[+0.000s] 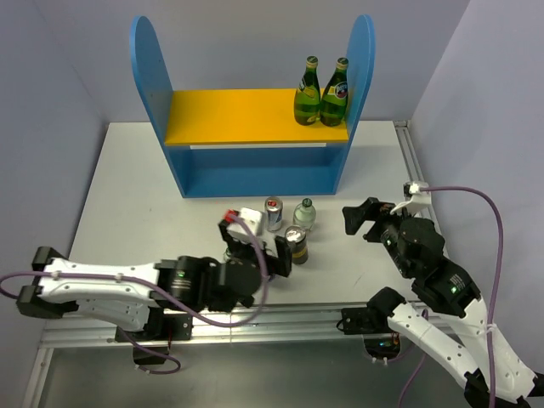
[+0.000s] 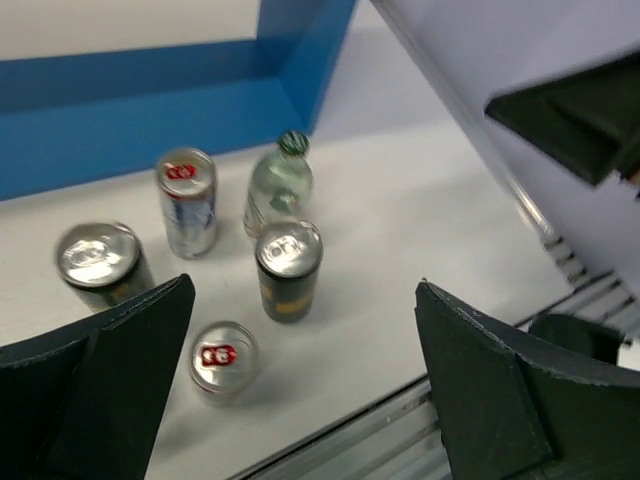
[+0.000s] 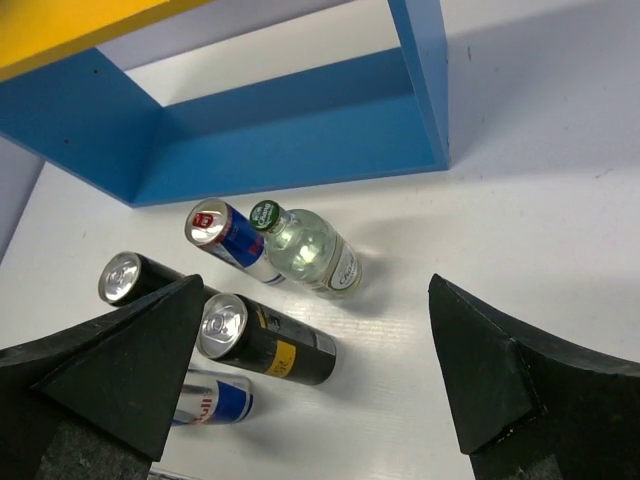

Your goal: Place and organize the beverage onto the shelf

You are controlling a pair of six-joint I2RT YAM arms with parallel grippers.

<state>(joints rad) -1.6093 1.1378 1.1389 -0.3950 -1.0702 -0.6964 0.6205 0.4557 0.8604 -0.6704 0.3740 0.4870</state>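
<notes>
Left gripper (image 1: pixel 255 240) wide open and empty, two dark cans (image 2: pixel 289 270), two silver cans (image 2: pixel 186 200) and clear bottle (image 2: pixel 280 185) standing just ahead, right gripper (image 1: pixel 361 221) likewise open, cluster to its left, blue shelf (image 1: pixel 255 170) beyond, two green bottles (image 1: pixel 321 92) on its yellow board (image 1: pixel 238 115)
</notes>
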